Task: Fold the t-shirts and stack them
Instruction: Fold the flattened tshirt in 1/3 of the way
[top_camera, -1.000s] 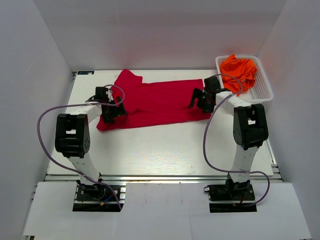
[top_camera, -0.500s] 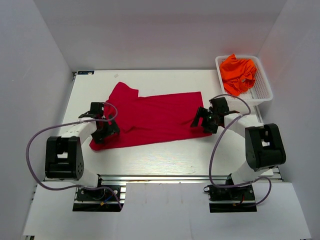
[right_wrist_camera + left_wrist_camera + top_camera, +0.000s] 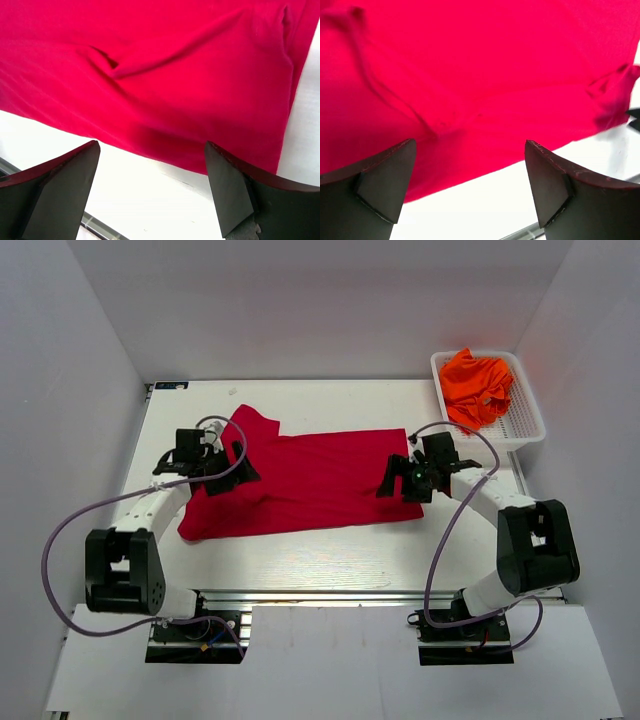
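Bearing everything: the white table runs beneath both claws, and bare board shows past the cloth's edge in each wrist view.
Crimson t-shirt: the crimson t-shirt lies spread out on the table, stretched crosswise from one claw to the other. Its left end, with a sleeve poking toward the far side, lies under the left claw. Its right end lies under the right claw.
Mesh basket: the white mesh basket sits at the far right corner, beyond and to the right of the right claw and well apart from the left claw.
Orange t-shirts: the orange t-shirts lie in a crumpled heap inside the basket, farther out than either claw reaches.
Left claw: the left claw has its fingers spread wide with nothing between them. It points down at the red cloth, whose near edge crosses just below the fingertips. The tips do not touch the cloth.
Right claw: the right claw likewise has its fingers wide apart and holds nothing. It is over the shirt's right end, with the cloth's edge and white table showing between the fingers.
Creases: a soft ridge runs across the cloth ahead of the left claw, and a small pinched wrinkle sits ahead of the right claw.
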Robot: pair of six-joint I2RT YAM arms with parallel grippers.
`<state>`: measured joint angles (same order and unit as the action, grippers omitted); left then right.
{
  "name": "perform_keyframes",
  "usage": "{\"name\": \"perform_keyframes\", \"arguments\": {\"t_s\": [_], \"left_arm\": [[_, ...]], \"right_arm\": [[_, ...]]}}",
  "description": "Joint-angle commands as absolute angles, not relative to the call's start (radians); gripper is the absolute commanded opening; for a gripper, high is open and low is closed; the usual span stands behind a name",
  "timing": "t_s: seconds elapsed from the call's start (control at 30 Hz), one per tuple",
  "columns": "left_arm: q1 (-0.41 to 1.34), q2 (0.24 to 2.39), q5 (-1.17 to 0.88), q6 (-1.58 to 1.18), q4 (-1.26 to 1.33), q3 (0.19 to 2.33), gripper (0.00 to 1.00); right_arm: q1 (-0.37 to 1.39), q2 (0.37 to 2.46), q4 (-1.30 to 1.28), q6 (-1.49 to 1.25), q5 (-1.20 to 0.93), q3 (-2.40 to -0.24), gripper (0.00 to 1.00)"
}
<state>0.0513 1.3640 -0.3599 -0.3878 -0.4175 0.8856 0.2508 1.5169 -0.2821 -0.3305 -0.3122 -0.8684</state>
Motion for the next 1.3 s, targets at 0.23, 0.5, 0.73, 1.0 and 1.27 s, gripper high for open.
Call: {"name": "perform_keyframes", "arguments": {"t_s": [0.23, 0.5, 0.73, 1.0, 1.27], "left_arm": [[0.15, 1.437, -0.273, -0.334, -0.491, 0.896, 0.81], [0.187, 1.56, -0.149, -0.325, -0.528, 0.962, 0.6], [0.196, 1.6, -0.118, -0.325, -0.518, 0.971, 0.49], [0.196, 1.672, -0.109, -0.325, -0.495, 1.031, 0.08], [0.206, 1.678, -0.169, -0.256, -0.44, 1.08, 0.0]], "right_arm": [[0.245, 1.552, -0.296, -0.304, -0.307, -0.934, 0.9], [0.244, 1.563, -0.308, -0.301, -0.296, -0.942, 0.9], [0.241, 1.545, -0.313, -0.299, -0.256, -0.937, 0.9], [0.242, 1.539, -0.322, -0.299, -0.241, -0.94, 0.9], [0.242, 1.539, -0.324, -0.296, -0.247, -0.927, 0.9]]}}
